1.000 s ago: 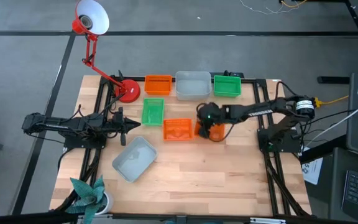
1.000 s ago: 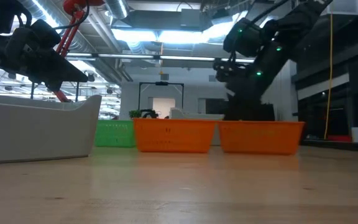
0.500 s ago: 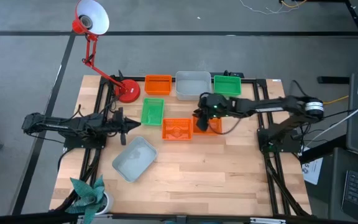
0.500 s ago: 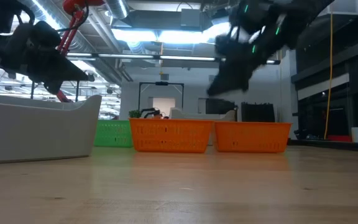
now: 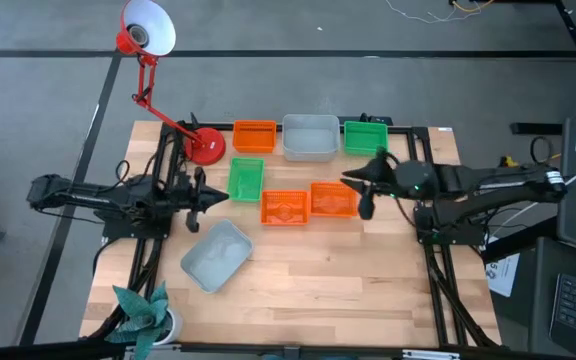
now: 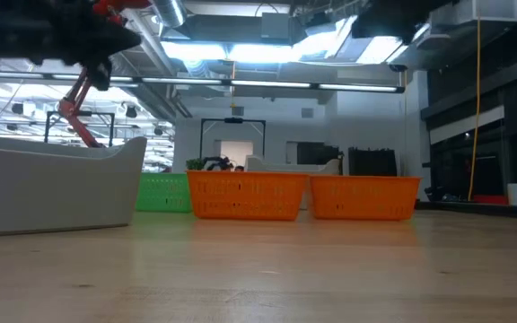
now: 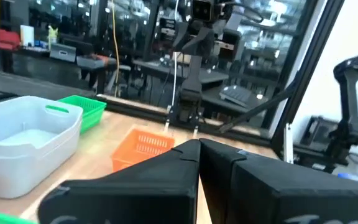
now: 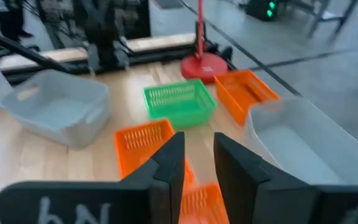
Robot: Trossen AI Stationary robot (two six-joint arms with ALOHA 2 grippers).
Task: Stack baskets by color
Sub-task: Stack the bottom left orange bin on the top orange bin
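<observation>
- Right end effector (image 5: 360,190), fingers apart and empty, hangs just beside two orange baskets (image 5: 308,203) sitting side by side on the surface (image 5: 318,280).
- Left end effector (image 5: 208,198), fingers together, waits near the green basket (image 5: 246,179).

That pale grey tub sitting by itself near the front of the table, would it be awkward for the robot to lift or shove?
The pale grey basket looks like thin moulded plastic, so it is probably light and fairly stiff. Its smooth walls may be slippery to pinch. It sits low and wide on the wooden table, so a push would likely slide it rather than tip it.
</observation>
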